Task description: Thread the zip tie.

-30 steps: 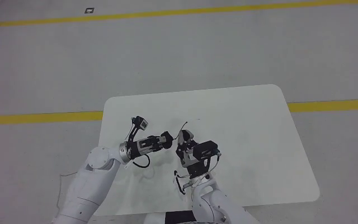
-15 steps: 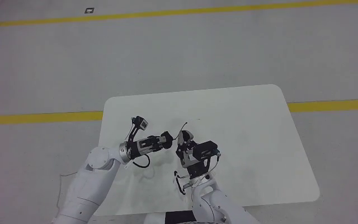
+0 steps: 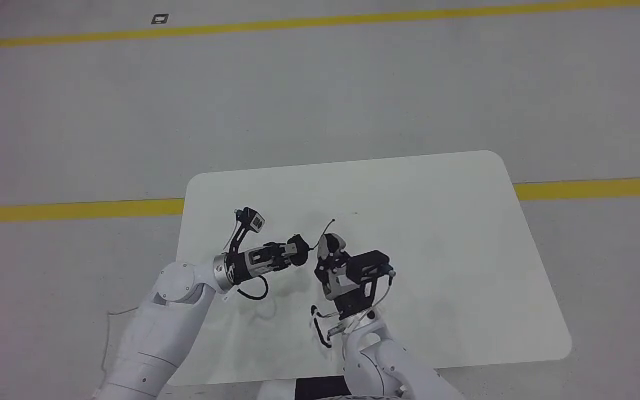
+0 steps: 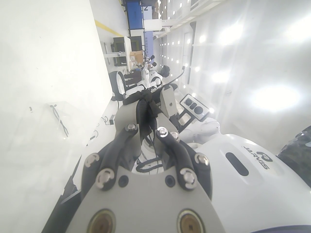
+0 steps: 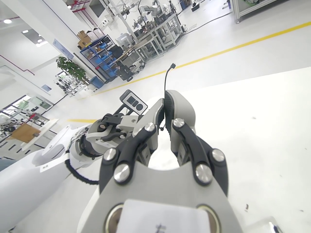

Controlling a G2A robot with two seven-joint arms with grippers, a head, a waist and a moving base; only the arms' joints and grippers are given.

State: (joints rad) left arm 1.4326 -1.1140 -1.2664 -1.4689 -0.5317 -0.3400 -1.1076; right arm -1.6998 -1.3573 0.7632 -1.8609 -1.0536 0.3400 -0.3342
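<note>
Black zip tie upright, tight inside the right gripper

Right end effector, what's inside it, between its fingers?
A thin black zip tie is pinched in the right end effector, and its free end sticks out of the grip. The stretch clamped inside is covered, so how far it runs in cannot be seen.

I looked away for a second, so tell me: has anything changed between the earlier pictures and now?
Nothing has visibly changed. The right hand still pinches the thin black plastic zip tie, and the left hand stays close beside it, both over the white table.
</note>
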